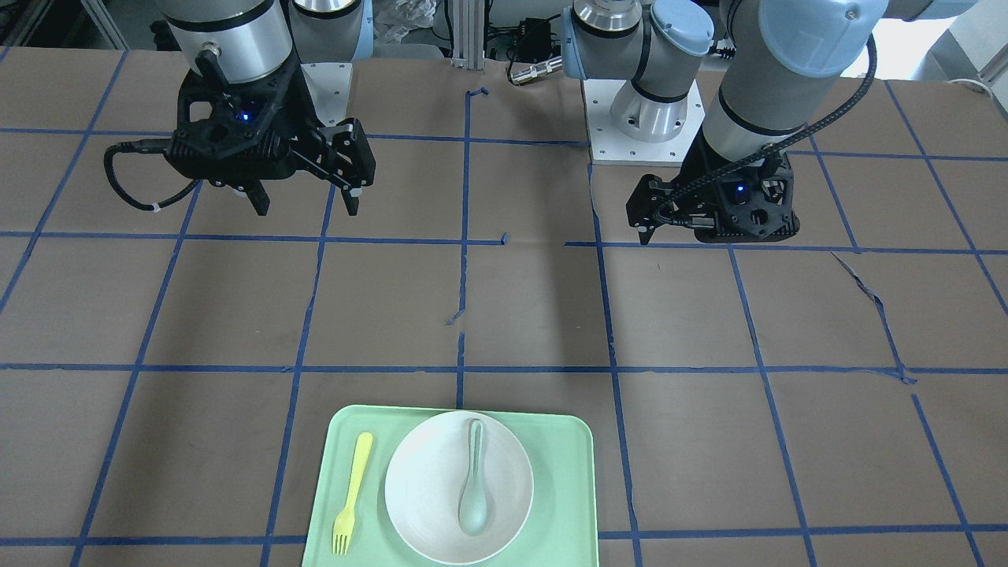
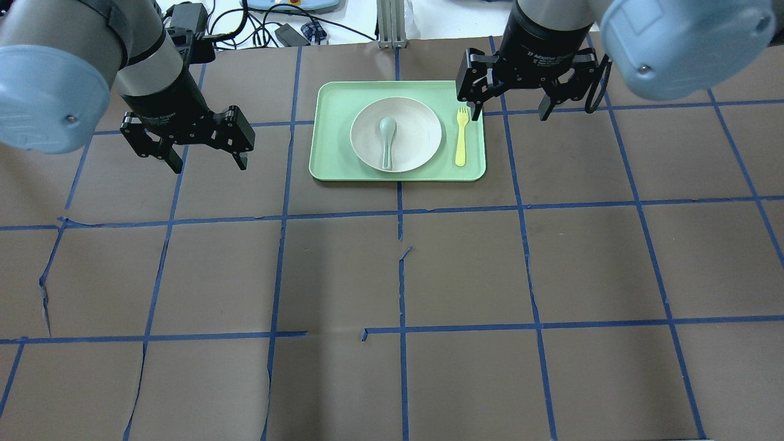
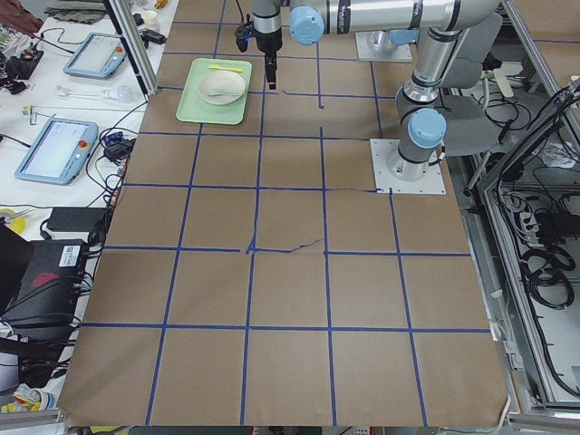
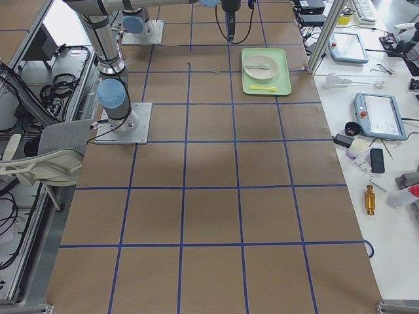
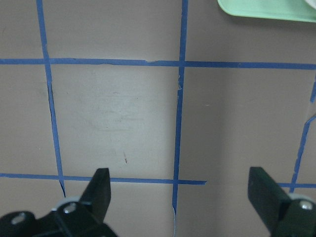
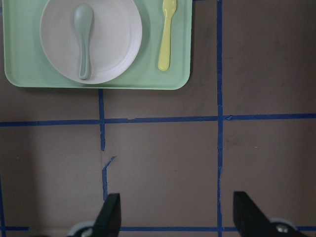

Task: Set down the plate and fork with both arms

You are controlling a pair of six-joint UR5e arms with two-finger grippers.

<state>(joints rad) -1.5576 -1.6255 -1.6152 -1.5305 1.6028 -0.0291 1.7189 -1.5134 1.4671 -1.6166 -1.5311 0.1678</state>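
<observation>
The off-white plate (image 2: pixel 419 131) sits in the middle of a light-green tray (image 2: pixel 331 144) at the table's far side; it also shows in the front view (image 1: pixel 425 488) and the right wrist view (image 6: pixel 116 37). The pale-yellow fork (image 2: pixel 460 138) lies on the tray just right of the plate, tines pointing away from the robot; in the front view (image 1: pixel 352 492) it lies left of the plate. My right gripper (image 2: pixel 509 113) hangs open and empty above the table by the tray's right end. My left gripper (image 2: pixel 208 162) hangs open and empty to the left of the tray.
A grey-green spoon (image 2: pixel 387 138) lies in the plate, bowl end away from the robot. The brown table cover (image 2: pixel 398 275) carries a grid of blue tape with small tears. The left wrist view shows only a corner of the tray (image 5: pixel 266 10).
</observation>
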